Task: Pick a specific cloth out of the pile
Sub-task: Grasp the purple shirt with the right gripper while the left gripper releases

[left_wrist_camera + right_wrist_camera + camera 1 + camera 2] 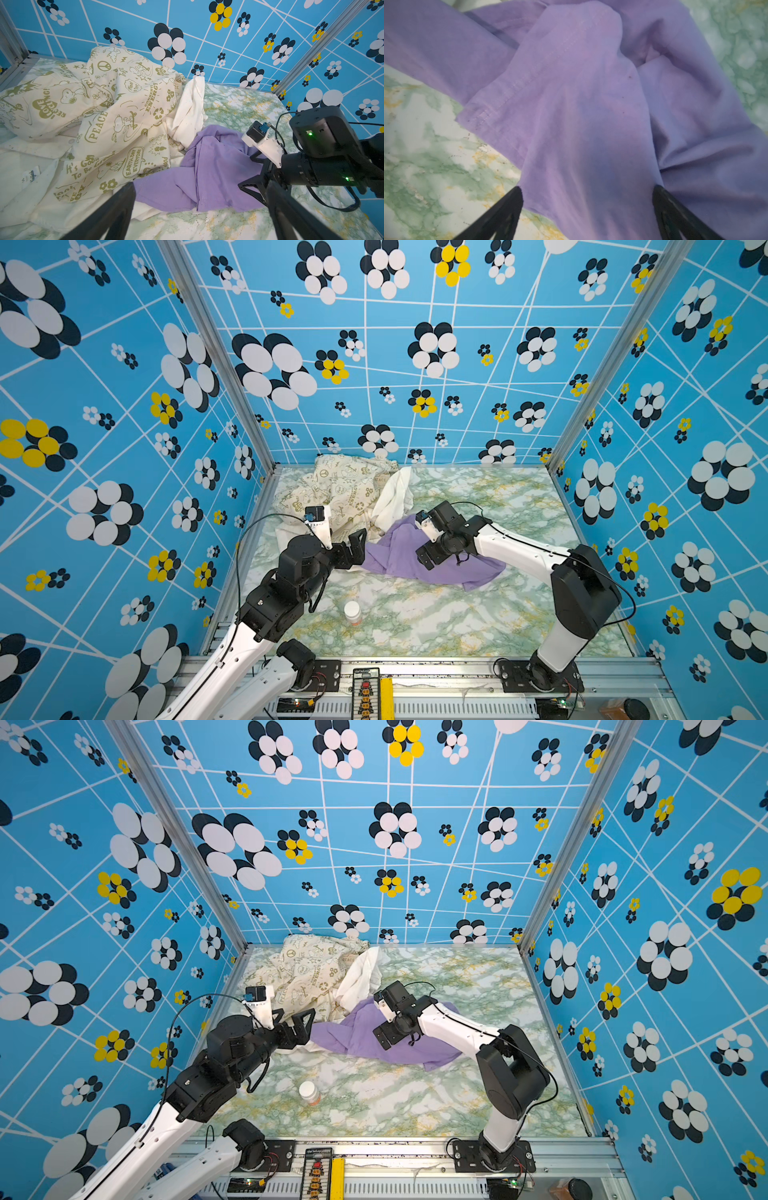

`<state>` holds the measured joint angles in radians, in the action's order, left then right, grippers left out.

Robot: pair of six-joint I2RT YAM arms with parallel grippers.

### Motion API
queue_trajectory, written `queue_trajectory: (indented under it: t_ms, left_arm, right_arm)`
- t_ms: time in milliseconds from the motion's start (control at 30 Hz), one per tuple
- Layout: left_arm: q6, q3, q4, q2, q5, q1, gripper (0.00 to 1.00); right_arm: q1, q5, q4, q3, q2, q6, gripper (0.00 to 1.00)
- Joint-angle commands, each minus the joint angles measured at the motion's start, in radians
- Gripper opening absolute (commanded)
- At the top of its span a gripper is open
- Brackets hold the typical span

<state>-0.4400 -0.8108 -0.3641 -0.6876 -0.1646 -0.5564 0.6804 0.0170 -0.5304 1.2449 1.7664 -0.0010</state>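
The right gripper point(587, 190) has its jaws spread wide, both tips down on the cloth point(390, 558) with a lavender fold between them, not pinched. The left gripper point(199, 191) is equally wide and holds nothing, at the cloth's edge. The cloth lies crumpled on the table point(457, 614), touching the white cloth point(395, 497) and cream printed cloth point(332, 481) of the pile point(357, 506). Well apart sits a small white-capped bottle point(352, 612), contents unreadable
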Motion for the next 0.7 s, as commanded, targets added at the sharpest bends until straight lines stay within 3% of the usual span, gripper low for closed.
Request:
queue_trajectory:
  t_ms: [0,100,133,233,367,533,667]
  left_arm:
    - [-0.018,0.010,-0.012,0.015,0.010,0.007,0.99]
    - [-0.017,0.013,-0.011,0.021,0.013,0.007,0.99]
    - [-0.017,0.014,-0.010,0.022,0.013,0.008,0.99]
    - [-0.020,0.019,-0.006,0.031,0.010,0.009,0.99]
    - [-0.025,0.031,0.011,0.034,0.008,0.010,0.99]
    - [-0.028,0.036,0.021,0.035,0.010,0.010,0.99]
    - [-0.029,0.039,0.022,0.039,0.008,0.010,0.99]
  right_arm:
    - [0.001,0.066,-0.082,0.046,0.071,0.070,0.99]
    - [-0.001,0.078,-0.077,0.051,0.110,0.099,0.96]
    - [-0.002,0.078,-0.065,0.046,0.115,0.105,0.90]
    - [-0.015,0.069,-0.029,0.021,0.118,0.125,0.66]
    - [-0.047,0.033,0.004,-0.007,0.109,0.153,0.44]
    - [-0.110,-0.047,0.065,-0.046,0.051,0.191,0.06]
    - [-0.151,-0.042,0.106,-0.061,-0.047,0.191,0.02]
